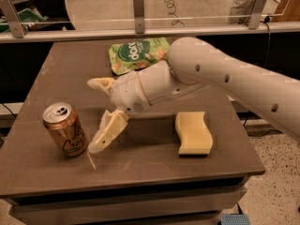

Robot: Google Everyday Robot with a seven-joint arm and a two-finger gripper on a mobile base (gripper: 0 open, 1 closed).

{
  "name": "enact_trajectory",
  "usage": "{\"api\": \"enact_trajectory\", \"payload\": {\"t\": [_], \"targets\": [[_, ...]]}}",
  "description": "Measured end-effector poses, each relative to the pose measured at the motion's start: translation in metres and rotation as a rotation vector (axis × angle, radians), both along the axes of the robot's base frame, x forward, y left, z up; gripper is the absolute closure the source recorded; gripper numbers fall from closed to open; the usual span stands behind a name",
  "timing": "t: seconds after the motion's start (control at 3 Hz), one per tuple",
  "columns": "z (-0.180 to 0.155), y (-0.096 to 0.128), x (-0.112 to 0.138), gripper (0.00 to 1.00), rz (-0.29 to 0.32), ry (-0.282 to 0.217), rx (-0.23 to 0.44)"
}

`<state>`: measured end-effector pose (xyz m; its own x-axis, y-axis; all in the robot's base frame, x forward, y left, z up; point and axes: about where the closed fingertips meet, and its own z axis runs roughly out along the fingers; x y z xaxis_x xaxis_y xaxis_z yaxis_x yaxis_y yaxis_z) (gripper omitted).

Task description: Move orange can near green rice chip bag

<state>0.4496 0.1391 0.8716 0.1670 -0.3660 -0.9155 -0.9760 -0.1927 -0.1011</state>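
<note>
The orange can (64, 129) stands upright near the front left of the tabletop (150, 172), well apart from the green rice chip bag (138, 54), which lies flat toward the far edge. The pincer (93, 115) hangs just to the right of the can, its two fingers spread wide and gripping nothing, the lower one tilted down close beside the can. A pale yellow wavy sponge (193, 132) lies to the right of the pincer.

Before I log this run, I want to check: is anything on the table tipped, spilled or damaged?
Nothing stands out. The copper-orange metal can stands upright, front left; the light-green crinkly snack bag lies flat at the back; the gripper is open beside the can.
</note>
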Motion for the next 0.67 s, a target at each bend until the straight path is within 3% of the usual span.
{"api": "enact_trajectory", "payload": {"t": [0.33, 0.67], "targets": [[-0.003, 0.035, -0.016, 0.0, 0.067, 0.03, 0.059], [-0.004, 0.057, -0.033, 0.18, 0.117, 0.055, 0.091]]}}
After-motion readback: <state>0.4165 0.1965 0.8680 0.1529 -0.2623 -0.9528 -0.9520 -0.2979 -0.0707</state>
